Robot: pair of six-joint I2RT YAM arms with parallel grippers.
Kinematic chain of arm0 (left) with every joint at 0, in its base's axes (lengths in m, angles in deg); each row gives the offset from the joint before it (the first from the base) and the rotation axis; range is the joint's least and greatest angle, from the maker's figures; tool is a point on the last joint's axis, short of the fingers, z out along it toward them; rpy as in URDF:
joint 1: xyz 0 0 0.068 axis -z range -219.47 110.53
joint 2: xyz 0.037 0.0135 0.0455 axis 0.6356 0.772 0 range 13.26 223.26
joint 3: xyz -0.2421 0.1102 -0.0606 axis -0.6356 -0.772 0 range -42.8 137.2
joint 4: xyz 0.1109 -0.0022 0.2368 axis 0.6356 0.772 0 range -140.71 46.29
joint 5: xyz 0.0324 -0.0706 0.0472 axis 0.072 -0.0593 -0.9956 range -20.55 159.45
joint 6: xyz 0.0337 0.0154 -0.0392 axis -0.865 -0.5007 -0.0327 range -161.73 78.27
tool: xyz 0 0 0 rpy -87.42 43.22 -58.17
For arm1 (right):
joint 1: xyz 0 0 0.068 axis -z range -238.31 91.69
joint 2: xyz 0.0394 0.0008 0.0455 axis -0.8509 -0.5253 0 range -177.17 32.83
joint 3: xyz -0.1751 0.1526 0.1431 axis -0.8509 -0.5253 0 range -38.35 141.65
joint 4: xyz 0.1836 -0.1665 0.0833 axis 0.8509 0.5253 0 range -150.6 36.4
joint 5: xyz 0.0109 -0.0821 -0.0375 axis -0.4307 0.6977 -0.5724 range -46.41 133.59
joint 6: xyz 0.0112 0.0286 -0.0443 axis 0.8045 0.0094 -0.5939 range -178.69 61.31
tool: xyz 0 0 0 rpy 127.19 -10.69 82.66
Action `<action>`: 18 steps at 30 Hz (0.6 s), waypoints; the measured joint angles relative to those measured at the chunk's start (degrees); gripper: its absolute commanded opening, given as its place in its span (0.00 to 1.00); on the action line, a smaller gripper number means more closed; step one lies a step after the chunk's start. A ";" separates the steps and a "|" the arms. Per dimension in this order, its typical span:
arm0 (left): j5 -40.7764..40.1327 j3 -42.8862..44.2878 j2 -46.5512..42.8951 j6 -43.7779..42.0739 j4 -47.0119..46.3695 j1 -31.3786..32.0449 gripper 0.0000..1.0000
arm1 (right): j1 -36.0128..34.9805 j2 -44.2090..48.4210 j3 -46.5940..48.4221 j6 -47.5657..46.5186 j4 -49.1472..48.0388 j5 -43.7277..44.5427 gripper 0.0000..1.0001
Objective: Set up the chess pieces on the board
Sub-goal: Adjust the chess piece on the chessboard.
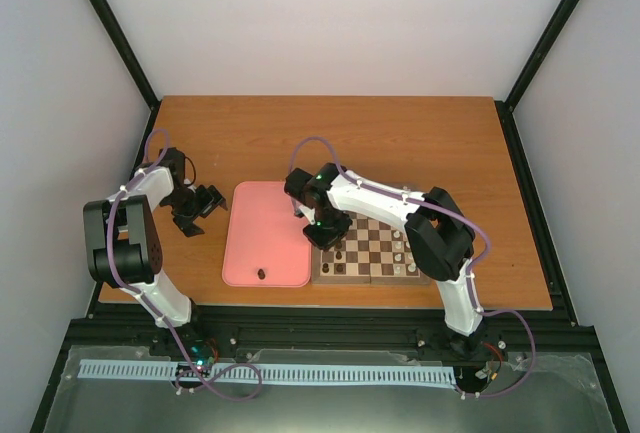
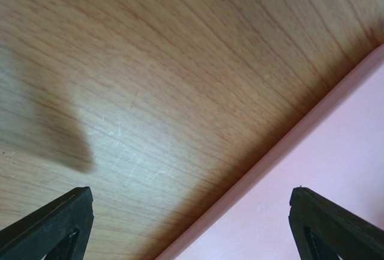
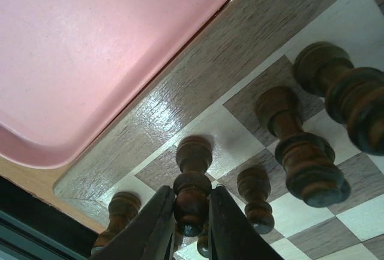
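Note:
The board (image 1: 366,280) lies right of the pink tray, and its brown border (image 3: 180,92) crosses the right wrist view. My right gripper (image 1: 325,228) hangs over the board's left edge. In its own view the right gripper (image 3: 191,212) is shut on the rounded head of one dark chess piece (image 3: 193,179), which stands upright on a cream square near the corner. Other dark pieces (image 3: 300,152) stand on neighbouring squares. One dark piece (image 1: 261,274) lies on the tray. My left gripper (image 1: 205,200) is open and holds nothing, hovering over the wood just left of the tray.
The pink tray (image 1: 265,233) sits between the two arms; its rim (image 2: 288,143) runs diagonally under my left gripper (image 2: 192,218). Cream-white pieces (image 1: 400,251) stand on the board's right side. The wooden table (image 1: 400,143) extends behind, with a black frame at its edges.

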 measured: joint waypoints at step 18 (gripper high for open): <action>-0.02 0.00 0.02 0.00 0.00 0.00 1.00 | 0.00 0.00 0.61 -0.39 0.46 1.16 0.03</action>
